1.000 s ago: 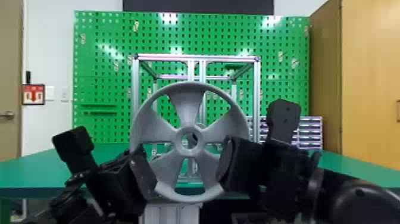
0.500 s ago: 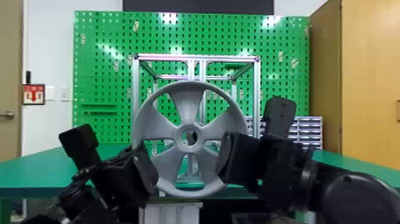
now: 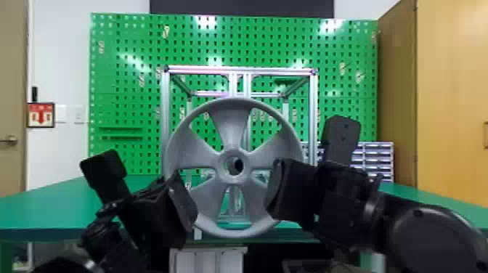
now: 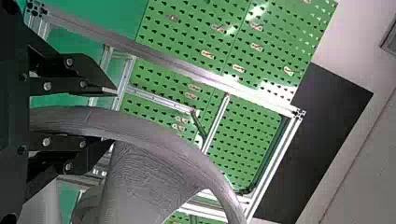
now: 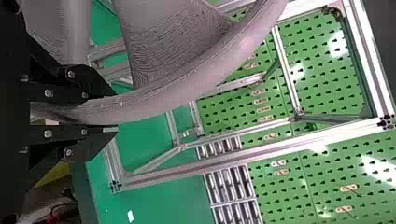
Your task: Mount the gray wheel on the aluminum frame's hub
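Before the aluminum frame [image 3: 203,69], my left gripper [image 3: 186,203] straddles the gray wheel [image 3: 231,127]'s rim, partly open; my right gripper [image 3: 276,192] clamps it.

I'm finding gaps between the spokes of the gray wheel [image 3: 232,127] at eleven and one o'clock; the aluminum frame [image 3: 166,109] is standing behind; my left gripper [image 3: 183,203] is crowding eight, my right gripper [image 3: 277,192] four.

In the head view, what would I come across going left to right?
Door, red-and-white sign, wall plates, gray wheel, small drawers, wooden cabinet.
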